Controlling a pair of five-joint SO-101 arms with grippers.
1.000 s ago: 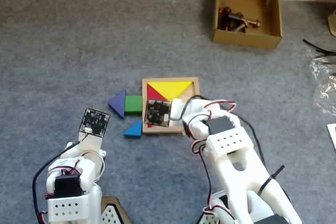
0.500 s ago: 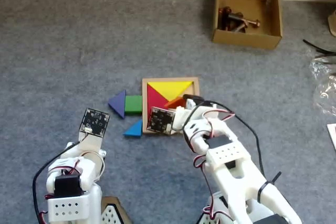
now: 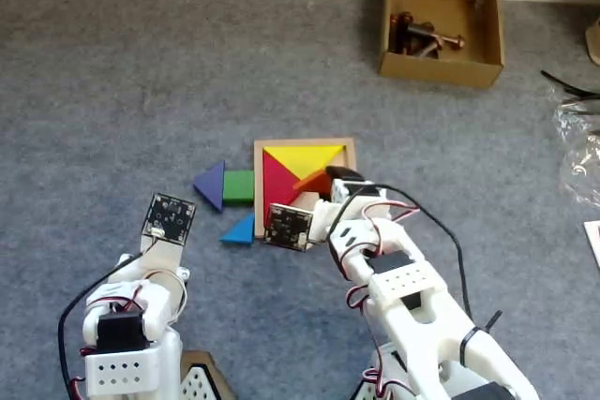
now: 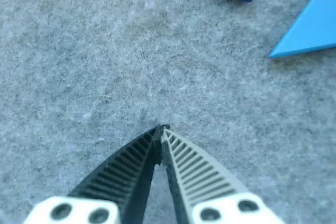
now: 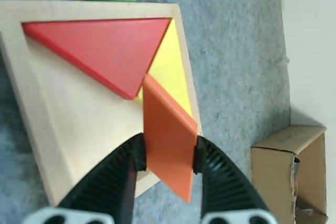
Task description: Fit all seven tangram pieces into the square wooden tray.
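Right jaws clamp orange piece (image 5: 168, 142), arm (image 3: 398, 280) covering part of tray (image 3: 305, 143); left jaws together.

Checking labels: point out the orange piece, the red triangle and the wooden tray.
orange piece (image 5: 169, 139), right wrist view, middle of its face.
red triangle (image 5: 102, 45), right wrist view, centre of its face.
wooden tray (image 5: 79, 124), right wrist view, bare floor.

High cam: fixed, above table, looks down at a slant; both arms at lower frame, tray (image 3: 305, 143) at centre. Left wrist cam: v. close to table, looks fwd along left gripper (image 4: 160, 129); shares light blue triangle (image 4: 310, 24) w/ high view. Right wrist cam: close over tray, past right gripper (image 5: 168, 153); shares tray, orange piece (image 5: 165, 124), cardboard box (image 5: 278, 156) w/ high view.
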